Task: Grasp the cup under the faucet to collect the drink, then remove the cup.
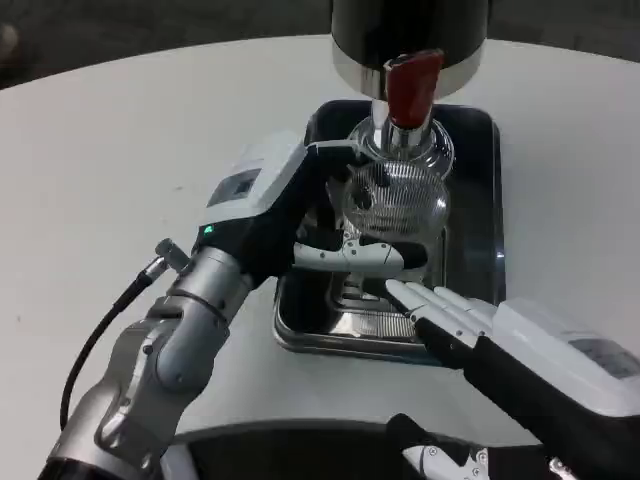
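Note:
A clear ribbed plastic cup is held in the air above the metal drip tray, right under the dispenser's red tap lever. My left hand reaches in from the left and wraps its fingers around the cup's lower part, holding it. My right hand lies at the tray's front edge with its fingers stretched out flat, holding nothing, just below and in front of the cup. The cup's base is hidden behind my left hand.
The black and silver dispenser body rises at the back of the tray. The round white table spreads wide to the left and right. A black cable runs along my left forearm.

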Available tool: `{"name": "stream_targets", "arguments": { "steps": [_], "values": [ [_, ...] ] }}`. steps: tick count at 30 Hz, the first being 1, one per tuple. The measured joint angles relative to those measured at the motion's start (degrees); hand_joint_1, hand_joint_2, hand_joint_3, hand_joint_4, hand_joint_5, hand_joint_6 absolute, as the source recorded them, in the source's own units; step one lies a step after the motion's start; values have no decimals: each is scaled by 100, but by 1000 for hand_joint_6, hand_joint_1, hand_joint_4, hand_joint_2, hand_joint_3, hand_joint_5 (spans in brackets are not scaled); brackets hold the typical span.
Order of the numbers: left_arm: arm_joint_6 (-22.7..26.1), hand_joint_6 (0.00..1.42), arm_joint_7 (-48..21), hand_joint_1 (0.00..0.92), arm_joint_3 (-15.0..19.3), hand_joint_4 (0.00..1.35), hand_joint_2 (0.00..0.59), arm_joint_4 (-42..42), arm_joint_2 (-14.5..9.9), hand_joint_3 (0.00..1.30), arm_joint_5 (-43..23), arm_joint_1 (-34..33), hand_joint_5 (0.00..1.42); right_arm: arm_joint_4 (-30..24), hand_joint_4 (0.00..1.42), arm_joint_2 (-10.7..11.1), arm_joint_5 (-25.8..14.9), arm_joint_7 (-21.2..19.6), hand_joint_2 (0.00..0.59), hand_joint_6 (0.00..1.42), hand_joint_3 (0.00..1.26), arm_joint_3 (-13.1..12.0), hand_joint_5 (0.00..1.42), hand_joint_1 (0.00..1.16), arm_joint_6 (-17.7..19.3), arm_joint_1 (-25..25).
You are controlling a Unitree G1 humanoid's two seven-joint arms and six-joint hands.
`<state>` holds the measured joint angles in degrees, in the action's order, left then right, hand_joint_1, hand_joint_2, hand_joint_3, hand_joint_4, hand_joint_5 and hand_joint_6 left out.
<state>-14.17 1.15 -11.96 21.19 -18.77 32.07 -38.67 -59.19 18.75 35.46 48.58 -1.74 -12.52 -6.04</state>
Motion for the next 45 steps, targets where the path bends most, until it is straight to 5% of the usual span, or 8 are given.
{"name": "stream_targets", "arguments": {
  "steps": [10, 16, 31, 36, 41, 45],
  "values": [
    [-1, 723, -1, 499, 112, 650, 6, -2, -27, 590, -161, 5, 875, 0, 0, 5, 0, -19, 472, 0, 13, 28, 0, 598, -69, 25],
    [-18, 633, -1, 311, 165, 473, 50, -3, -43, 458, -227, 10, 719, 0, 0, 6, -65, -73, 472, 0, 13, 29, 0, 598, -86, 44],
    [-228, 575, -2, 290, 169, 405, 40, -24, -52, 419, -276, 10, 650, 0, 0, 87, -149, -170, 478, 0, 24, 19, 0, 605, -141, 84],
    [-294, 496, -2, 265, 168, 344, 18, -24, -52, 375, -279, 9, 518, 0, 0, 117, -194, -199, 479, 0, 24, 19, 0, 607, -179, 82],
    [-299, 376, -3, 194, 193, 121, 0, -68, -53, 227, -297, 16, 294, 0, 0, 162, -203, -246, 479, 0, 24, 22, 0, 609, -198, 79],
    [-204, 351, -73, 186, 245, 88, 0, -230, -81, 189, -426, 43, 255, 0, 0, 185, -206, -275, 479, 0, 24, 27, 0, 610, -221, 80]
  ]
}}
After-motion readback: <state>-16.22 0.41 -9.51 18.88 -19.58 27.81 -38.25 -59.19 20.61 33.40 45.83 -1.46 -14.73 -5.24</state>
